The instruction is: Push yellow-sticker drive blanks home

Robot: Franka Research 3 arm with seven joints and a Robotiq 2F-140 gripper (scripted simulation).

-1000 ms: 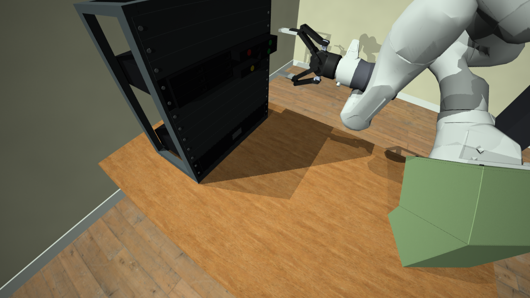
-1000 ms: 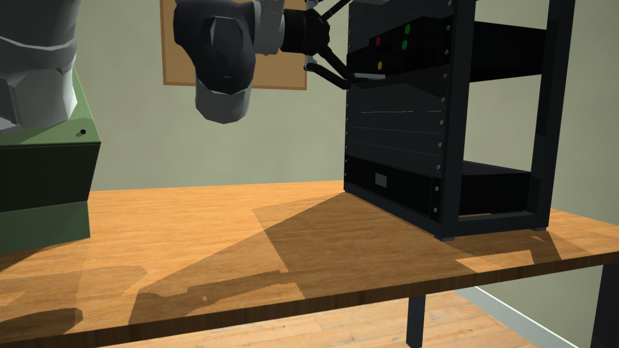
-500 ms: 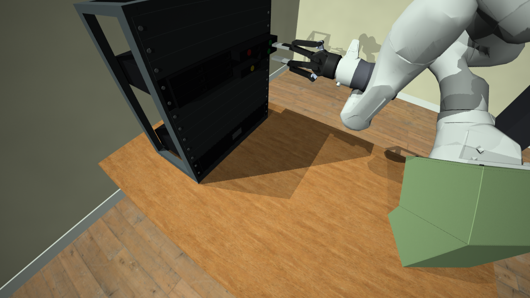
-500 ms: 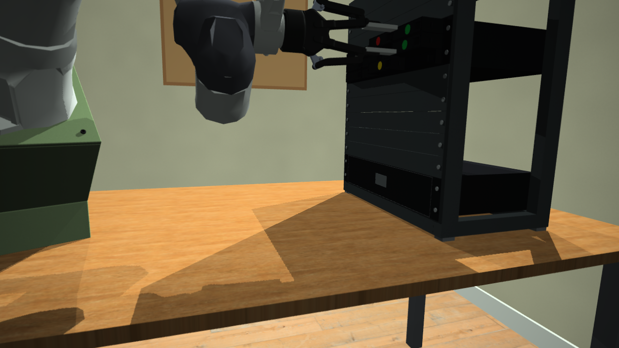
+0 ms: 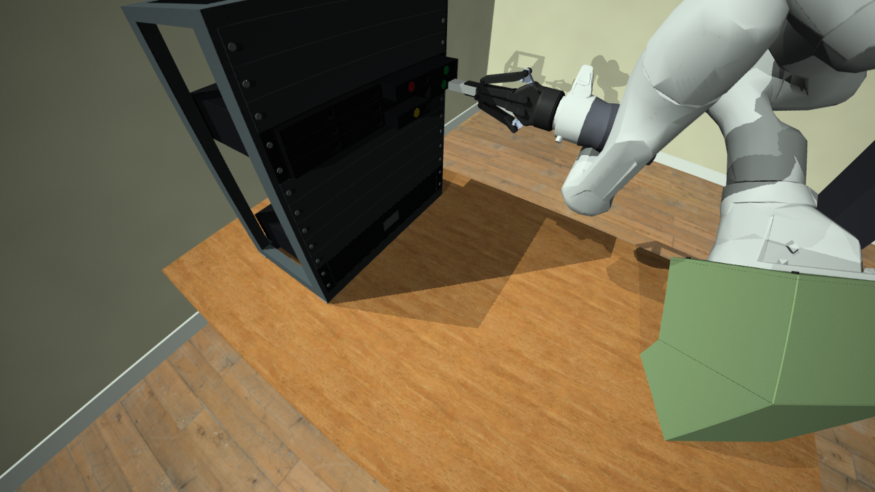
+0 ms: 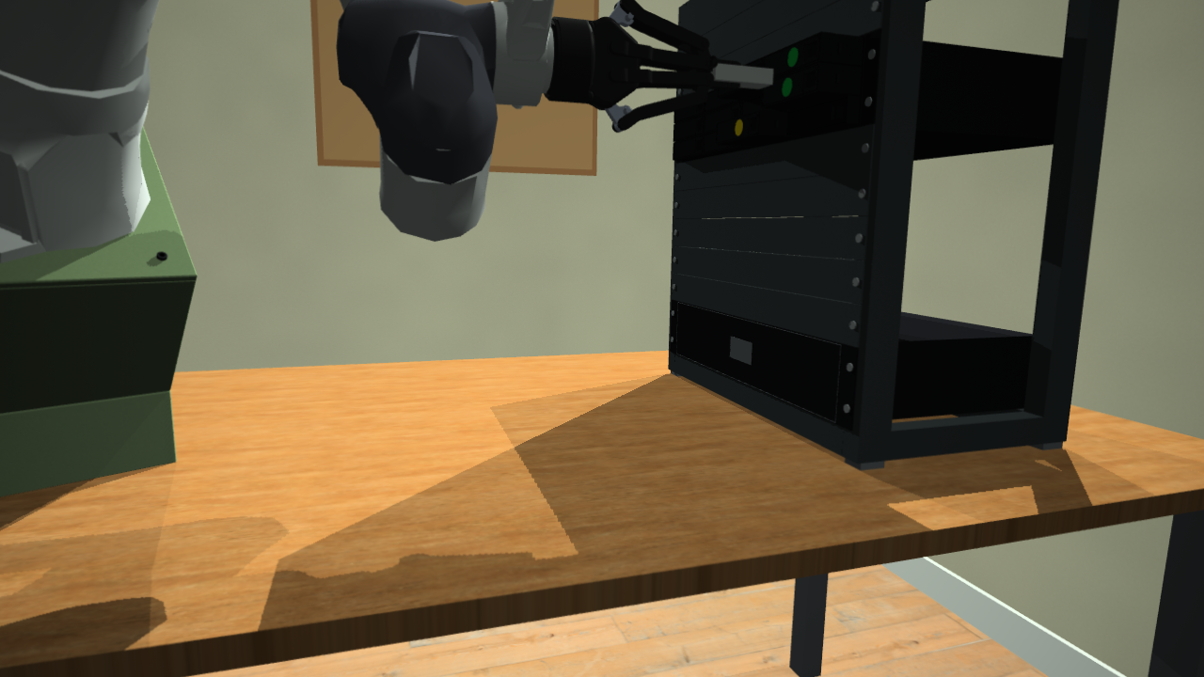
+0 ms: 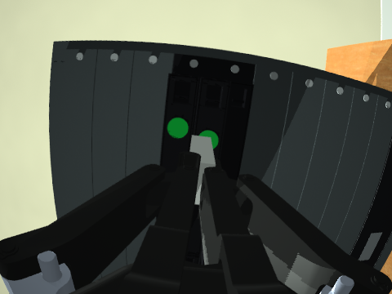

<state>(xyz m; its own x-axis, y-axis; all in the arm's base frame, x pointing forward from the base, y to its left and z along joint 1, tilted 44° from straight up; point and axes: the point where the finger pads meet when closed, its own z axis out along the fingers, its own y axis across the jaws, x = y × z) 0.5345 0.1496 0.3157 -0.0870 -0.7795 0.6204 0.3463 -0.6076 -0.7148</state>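
the gripper (image 6: 740,75) is fully closed with its grey pads pressed together and nothing between them. it points level at the upper front of the rack (image 6: 891,210), and the pad tips reach the two blanks with green stickers. in the wrist view the pads (image 7: 202,149) cover part of one green sticker (image 7: 211,139), with the other green sticker (image 7: 178,127) just to its left. whether the tips touch the blank face cannot be told.

in the top view the red sticker (image 5: 411,86) sits left of the green pair, and the yellow sticker (image 5: 416,111) is just below the red one, on a blank that stands out a little from the chassis front. in the exterior view the yellow sticker (image 6: 738,127) lies below the closed fingers, and the red one is hidden behind them.

the rack stands upright at the far end of the wooden table (image 5: 428,391). the arm (image 5: 660,104) reaches across from its green pedestal (image 5: 764,354) at the near right.
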